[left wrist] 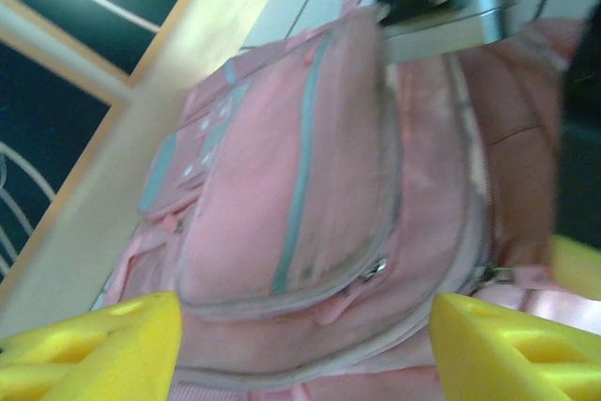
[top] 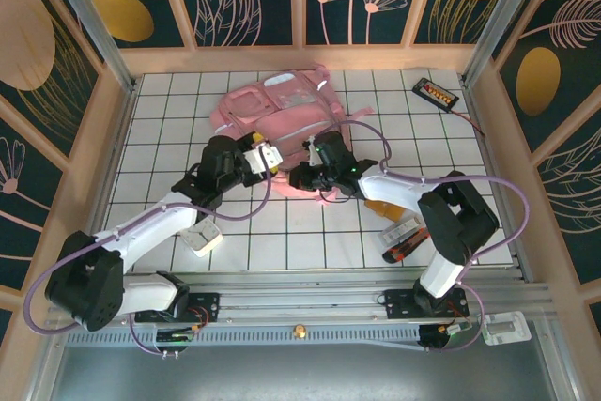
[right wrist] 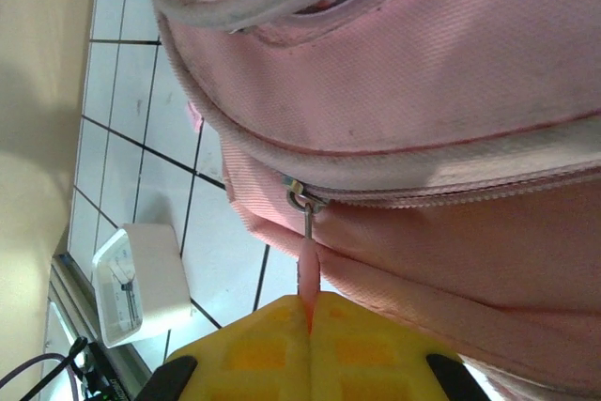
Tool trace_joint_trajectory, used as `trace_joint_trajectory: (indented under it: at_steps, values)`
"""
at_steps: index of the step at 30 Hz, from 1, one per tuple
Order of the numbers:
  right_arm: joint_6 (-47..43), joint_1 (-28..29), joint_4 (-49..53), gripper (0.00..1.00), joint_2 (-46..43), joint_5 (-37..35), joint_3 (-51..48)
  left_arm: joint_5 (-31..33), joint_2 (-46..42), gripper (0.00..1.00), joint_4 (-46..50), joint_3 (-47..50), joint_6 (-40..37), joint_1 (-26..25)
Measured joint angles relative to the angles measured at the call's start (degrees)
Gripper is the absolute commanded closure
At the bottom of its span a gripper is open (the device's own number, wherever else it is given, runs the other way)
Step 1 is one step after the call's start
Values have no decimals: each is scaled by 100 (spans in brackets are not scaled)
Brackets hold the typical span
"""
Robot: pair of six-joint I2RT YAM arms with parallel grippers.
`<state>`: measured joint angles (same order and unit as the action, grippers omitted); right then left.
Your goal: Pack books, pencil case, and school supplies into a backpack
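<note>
Looking down from above, you see the backpack lying on the tiled table near the back wall, with both arms reaching to its near edge. Your left gripper stands wide open. Its yellow fingers have nothing between them and face the backpack's zippered front pockets just ahead. Your right gripper is closed tight, pinching the pink zipper pull that hangs from the metal slider on the backpack's seam. A small white box sits on the tiles beside the left arm. The orange-brown notebook lies under the right arm, apart from the backpack.
</note>
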<state>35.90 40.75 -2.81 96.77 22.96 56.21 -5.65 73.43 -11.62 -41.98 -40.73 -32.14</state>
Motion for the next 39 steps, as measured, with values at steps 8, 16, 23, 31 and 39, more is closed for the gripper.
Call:
trace_joint_trajectory:
  at_steps: [8, 16, 23, 31, 39]
  values:
    - [-199, -144, 72, 100, -61, 192, -66, -229, -4, 38, 125, 420, -24, -103]
    - [-254, -138, 90, 100, -61, 223, -63, -293, 170, 36, 179, 422, -254, -236]
    - [-256, -129, 138, 100, -61, 219, -57, -216, 713, 49, 160, 280, -514, -271]
    - [-326, -144, 393, 100, -190, 83, -22, -114, 1394, 94, 114, 15, -586, -291]
    - [-507, -496, 632, 100, -603, 0, -205, 13, 1515, 100, -125, 46, -487, -306]
